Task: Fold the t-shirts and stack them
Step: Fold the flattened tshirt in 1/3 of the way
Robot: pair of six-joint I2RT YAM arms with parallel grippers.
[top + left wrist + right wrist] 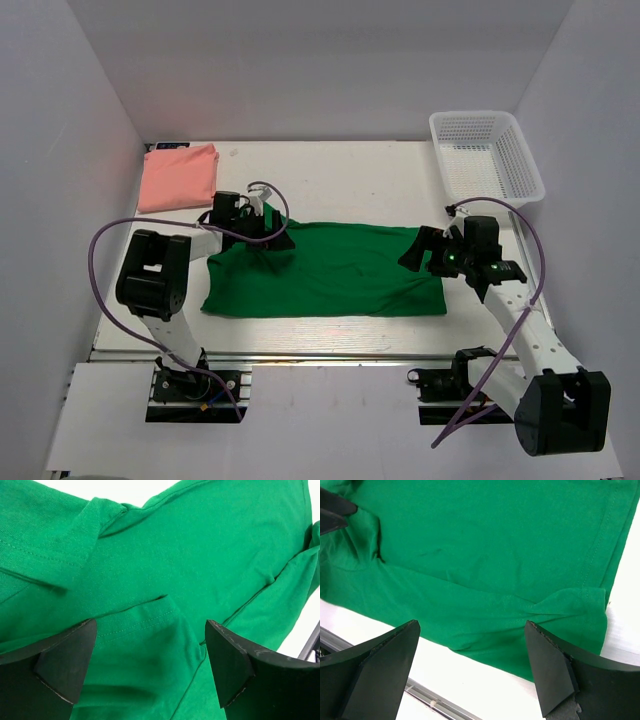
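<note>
Green cloth takes up the middle of the white table. The green shirt lies spread flat as a broad strip running from left to right. The pink shirt sits folded in a neat block at the far left corner, well apart from the green one. A white mesh basket stands at the far right corner.

The left gripper is over the far left corner of the green shirt. In the left wrist view its fingers stand wide apart with nothing held between them. A stitched sleeve hem lies on the body of the shirt in the gap. Whether the tips touch the cloth cannot be told.

The right gripper is at the right end of the shirt. The right wrist view shows this gripper spread wide as well and holding nothing. Under it lies the near edge of the shirt, with a small pucker by the hemmed corner and bare table just beside it.
</note>
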